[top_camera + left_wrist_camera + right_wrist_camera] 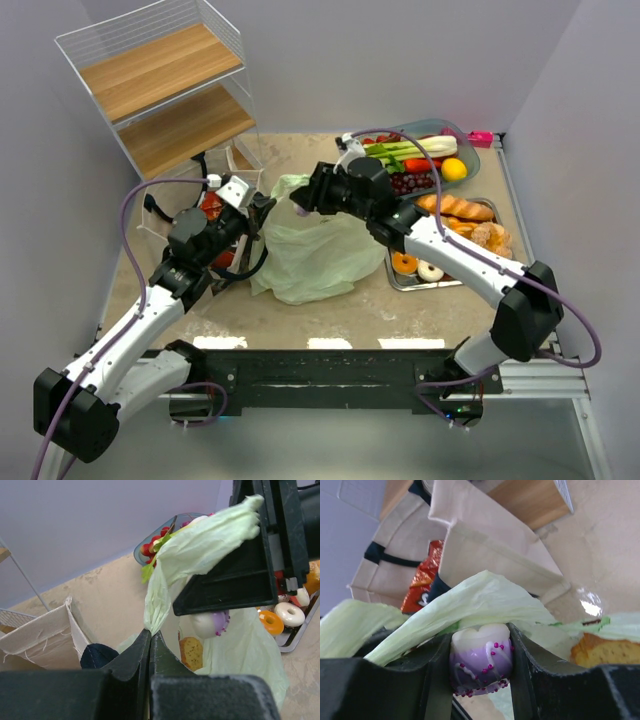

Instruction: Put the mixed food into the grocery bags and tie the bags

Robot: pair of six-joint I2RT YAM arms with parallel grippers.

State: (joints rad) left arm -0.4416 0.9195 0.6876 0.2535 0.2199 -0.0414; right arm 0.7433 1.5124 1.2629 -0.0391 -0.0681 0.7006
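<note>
**Right hand** [480, 652] — clenched on a purple-iced doughnut [211, 623], white underneath with pink sprinkles. It is held just above the mouth of the green bag [310, 255], evidently for dropping in. A fold of the bag's film lies draped over this hand.

**Left hand** [150, 636] — fingers pressed together on the bag's near rim, lifting it so the mouth stands open toward the doughnut.

**Green bag:** on the desk [300, 160] between the arms, with a piece of bread [191, 651] already inside.

**Canvas tote** [45, 630]**:** just left of the green bag, with black handles and a red snack packet [422, 577] within. The packet's white lettering is too cut off to read.

**Metal tray** [395, 278]**, right:** orange doughnut [404, 263], white doughnut [431, 270], croissants [455, 207].

**Glass dish** [472, 150]**, behind the tray:** leek [415, 148], grapes [410, 183], lemon [454, 169], none yet bagged.

No other labels or writing are visible. Neither bag is tied.
</note>
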